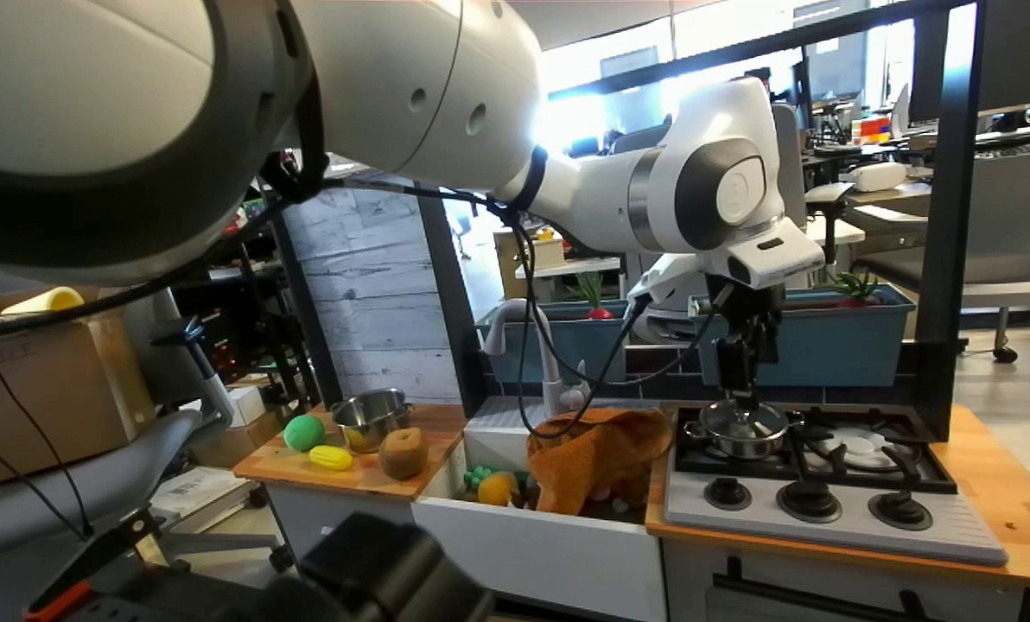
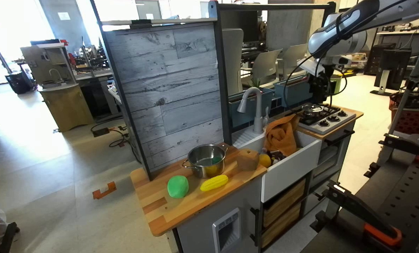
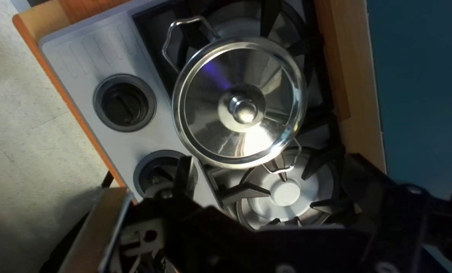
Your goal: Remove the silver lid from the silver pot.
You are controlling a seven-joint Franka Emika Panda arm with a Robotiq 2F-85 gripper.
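The silver lid (image 3: 211, 125) sits on the silver pot (image 1: 747, 447) on the toy stove. Its round knob (image 3: 245, 110) shows in the wrist view. The lid also shows in both exterior views (image 1: 731, 419) (image 2: 313, 108). A pot handle sticks out at each side. My gripper (image 3: 269, 163) is open, with its dark fingers spread apart at the left and right and nothing between them. In the wrist view the knob lies ahead of the fingertips. In an exterior view the gripper (image 1: 744, 393) points down just above the lid; its exact height over the knob is hard to tell.
Stove knobs (image 1: 809, 501) line the front. A blue planter (image 1: 826, 345) stands behind the stove. An orange cloth (image 1: 597, 453) hangs over the sink beside it. An open pot (image 2: 206, 161), yellow corn (image 2: 214, 183), a green ball (image 2: 178, 186) and a brown toy (image 2: 247, 160) stand on the wooden counter.
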